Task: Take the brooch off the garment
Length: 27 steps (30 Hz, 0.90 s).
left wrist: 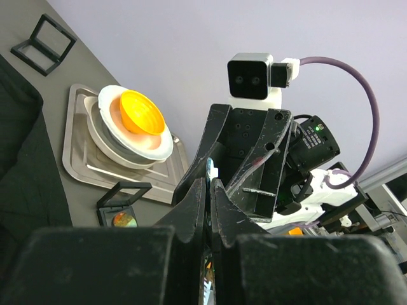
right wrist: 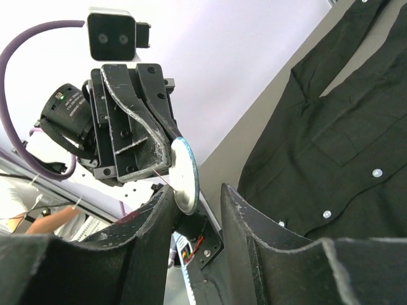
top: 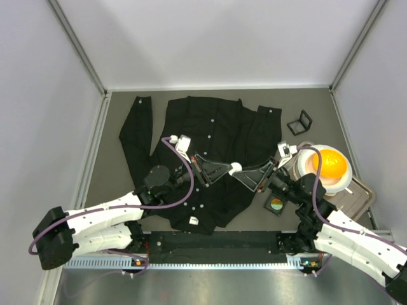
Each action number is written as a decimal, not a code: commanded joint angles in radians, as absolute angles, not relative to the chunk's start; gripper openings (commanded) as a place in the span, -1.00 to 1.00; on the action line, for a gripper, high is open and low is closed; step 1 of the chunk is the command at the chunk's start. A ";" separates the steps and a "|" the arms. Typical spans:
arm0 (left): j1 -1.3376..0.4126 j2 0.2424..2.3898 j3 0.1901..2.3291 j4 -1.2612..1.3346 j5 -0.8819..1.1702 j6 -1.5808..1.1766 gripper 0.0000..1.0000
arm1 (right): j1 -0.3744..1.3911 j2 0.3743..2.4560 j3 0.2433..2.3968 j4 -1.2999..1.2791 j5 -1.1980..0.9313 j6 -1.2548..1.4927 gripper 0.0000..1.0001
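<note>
Left pincer (left wrist: 208,185) clamped on white disc brooch (right wrist: 185,176), over black shirt (top: 210,127). Right pincer (right wrist: 197,192) parted, beside brooch.

The left arm (top: 105,219) and right arm (top: 356,240) are both glossy white shells with chunky black joints. A purple cable (top: 186,181) loops along each one. The left hand (right wrist: 162,160) and right hand (left wrist: 210,181) are scuffed black plastic dotted with screws. Each carries a white two-lensed camera (right wrist: 111,35).
</note>
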<state>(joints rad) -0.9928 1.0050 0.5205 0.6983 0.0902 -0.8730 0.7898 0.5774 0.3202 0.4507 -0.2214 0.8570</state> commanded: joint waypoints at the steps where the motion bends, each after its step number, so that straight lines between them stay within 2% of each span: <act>1: -1.011 0.997 0.540 0.739 0.106 -0.861 -1.00 | 0.792 0.572 0.316 0.520 -0.201 0.865 -0.27; 11: -1.034 1.000 0.546 0.726 0.080 -0.827 -1.00 | 0.805 0.584 0.298 0.566 -0.152 0.911 -0.23; 19: -1.061 0.993 0.552 0.709 0.071 -0.778 -1.00 | 0.805 0.591 0.291 0.552 -0.124 0.936 -0.41; 27: -1.074 0.974 0.564 0.677 0.046 -0.730 -1.00 | 0.805 0.598 0.267 0.566 -0.129 0.983 -0.50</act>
<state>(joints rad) -1.0500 1.0050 0.5217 0.6643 0.0174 -0.7708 0.8032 0.5850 0.2829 0.5159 -0.1749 0.9558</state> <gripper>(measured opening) 0.051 0.264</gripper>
